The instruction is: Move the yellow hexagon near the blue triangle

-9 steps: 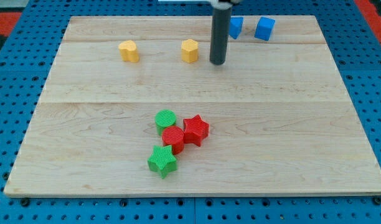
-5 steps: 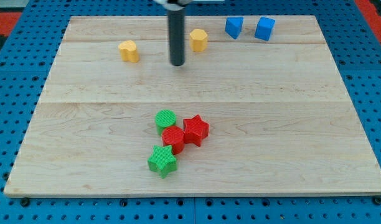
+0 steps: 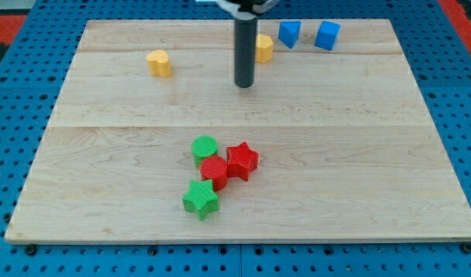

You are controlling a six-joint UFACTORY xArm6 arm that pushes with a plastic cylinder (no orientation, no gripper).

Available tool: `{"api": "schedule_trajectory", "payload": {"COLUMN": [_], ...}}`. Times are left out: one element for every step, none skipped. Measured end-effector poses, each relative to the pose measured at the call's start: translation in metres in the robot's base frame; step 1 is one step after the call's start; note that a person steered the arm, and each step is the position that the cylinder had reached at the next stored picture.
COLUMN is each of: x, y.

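You are looking at a pale wooden board (image 3: 374,154) lying on a blue pegboard bench (image 3: 12,154), with a strip of red showing at the bench's top corners.

In the one camera view, the dark rod comes down from the view's top edge and my tip (image 3: 244,85) rests on the board in its upper half, a little left of centre. The rod has no jaws to open or close; it is a plain straight tip and it holds nothing.

The yellow hexagon (image 3: 265,48) sits near the board's top edge, just to the right of the rod and partly hidden behind it. You cannot tell from this angle if the rod touches it. My tip lies below and to the left of this block.

The blue triangle (image 3: 289,33) stands close to the top edge, just right of the yellow hexagon, with a small gap between them. A blue cube (image 3: 326,35) sits just right of the triangle, towards the board's top right corner.

A second yellow block (image 3: 159,63), rounded and perhaps heart-shaped, lies towards the top left, well apart from my tip.

Near the board's middle, lower down, four blocks cluster together: a green cylinder (image 3: 205,147) at the top, a red star (image 3: 242,160) to its right, a red cylinder (image 3: 214,170) below between them, and a green star (image 3: 200,198) nearest the bottom edge. They touch or nearly touch one another.
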State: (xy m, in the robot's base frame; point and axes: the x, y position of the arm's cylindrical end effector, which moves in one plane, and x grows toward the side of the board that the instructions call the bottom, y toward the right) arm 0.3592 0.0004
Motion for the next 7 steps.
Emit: {"api": "schedule_trajectory", "payload": {"x": [-0.061,-0.068,-0.061,-0.078,-0.084,0.005,0.019], "y": [0.024,0.024,0.035,0.053,0.063,0.03,-0.096]}}
